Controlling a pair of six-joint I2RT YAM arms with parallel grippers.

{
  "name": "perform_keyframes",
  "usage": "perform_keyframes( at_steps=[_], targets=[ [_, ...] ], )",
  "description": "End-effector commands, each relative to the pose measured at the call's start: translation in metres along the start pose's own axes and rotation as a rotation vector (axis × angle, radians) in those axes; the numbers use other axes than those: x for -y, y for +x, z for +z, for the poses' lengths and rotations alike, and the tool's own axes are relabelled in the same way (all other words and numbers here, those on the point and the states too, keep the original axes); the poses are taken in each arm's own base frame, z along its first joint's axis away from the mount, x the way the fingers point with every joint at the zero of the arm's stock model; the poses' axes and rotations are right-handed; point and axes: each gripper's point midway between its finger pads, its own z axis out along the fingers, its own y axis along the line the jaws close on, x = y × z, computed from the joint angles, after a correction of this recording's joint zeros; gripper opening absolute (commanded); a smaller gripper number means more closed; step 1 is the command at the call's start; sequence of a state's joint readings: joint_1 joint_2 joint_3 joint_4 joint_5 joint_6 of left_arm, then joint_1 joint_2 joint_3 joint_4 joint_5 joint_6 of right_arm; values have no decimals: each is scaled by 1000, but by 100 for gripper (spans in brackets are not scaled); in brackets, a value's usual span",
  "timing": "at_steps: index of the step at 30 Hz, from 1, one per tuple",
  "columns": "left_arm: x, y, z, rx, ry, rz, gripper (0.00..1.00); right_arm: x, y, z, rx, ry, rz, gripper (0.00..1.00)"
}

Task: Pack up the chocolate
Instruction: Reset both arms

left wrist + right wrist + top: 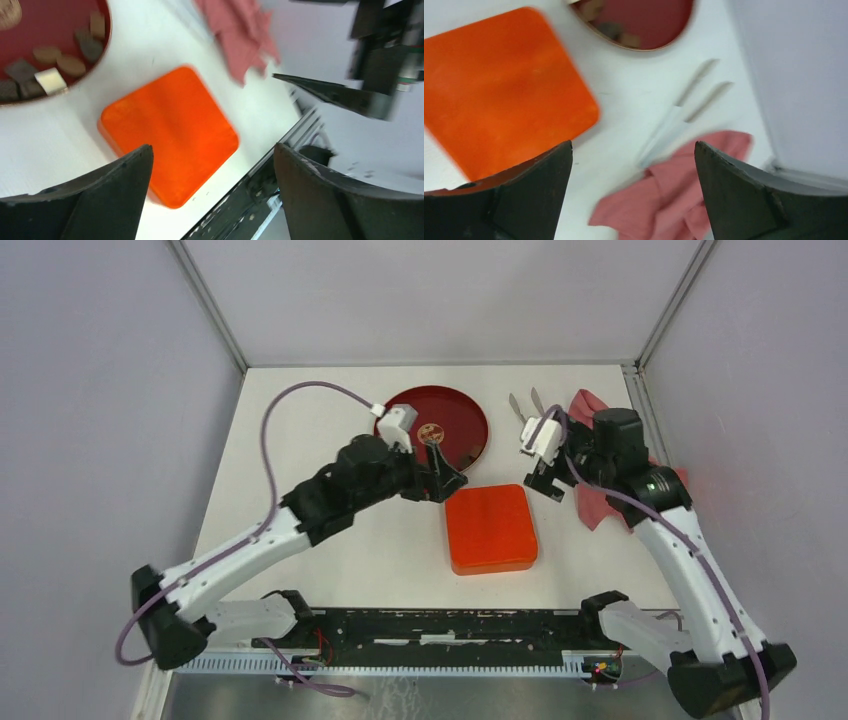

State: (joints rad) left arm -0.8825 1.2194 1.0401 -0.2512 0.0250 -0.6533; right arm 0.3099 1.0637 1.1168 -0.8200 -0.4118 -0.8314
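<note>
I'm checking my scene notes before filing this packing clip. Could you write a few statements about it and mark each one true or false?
1. The chocolate pieces lie on the red plate. True.
2. The left gripper is shut on a chocolate piece. False: it is open, with nothing between its fingers.
3. The orange container sits nearer the arm bases than the red plate. True.
4. The tongs lie on the red plate. False: they lie on the table, off the plate, beside the pink cloth.
5. The right gripper is shut on the pink cloth. False: it is open and holds nothing.
</note>
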Motion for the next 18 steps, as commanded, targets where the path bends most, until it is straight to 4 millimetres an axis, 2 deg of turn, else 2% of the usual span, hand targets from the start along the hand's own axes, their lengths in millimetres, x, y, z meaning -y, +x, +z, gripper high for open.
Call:
perform_keyframes(
  at_steps=[1,2,4,8,11,13,18],
  targets=[
    [27,-75,-69,296,48,41,100,76,-36,-66,134,494,149,98],
    [30,-86,-87,344,43,32,100,85,-46,-81,192,571,180,98],
    [30,-106,-114,412,11,24,100,91,-64,-101,273,620,254,98],
    [43,-124,-152,455,28,61,100,86,-101,-125,387,566,243,98],
    [54,-128,-169,468,75,68,100,87,-112,-134,451,573,331,98],
    [60,-129,-178,470,110,73,100,92,-112,-144,489,623,445,98],
    [63,-127,-187,466,130,77,100,96,-114,-159,517,670,507,98]
  ],
)
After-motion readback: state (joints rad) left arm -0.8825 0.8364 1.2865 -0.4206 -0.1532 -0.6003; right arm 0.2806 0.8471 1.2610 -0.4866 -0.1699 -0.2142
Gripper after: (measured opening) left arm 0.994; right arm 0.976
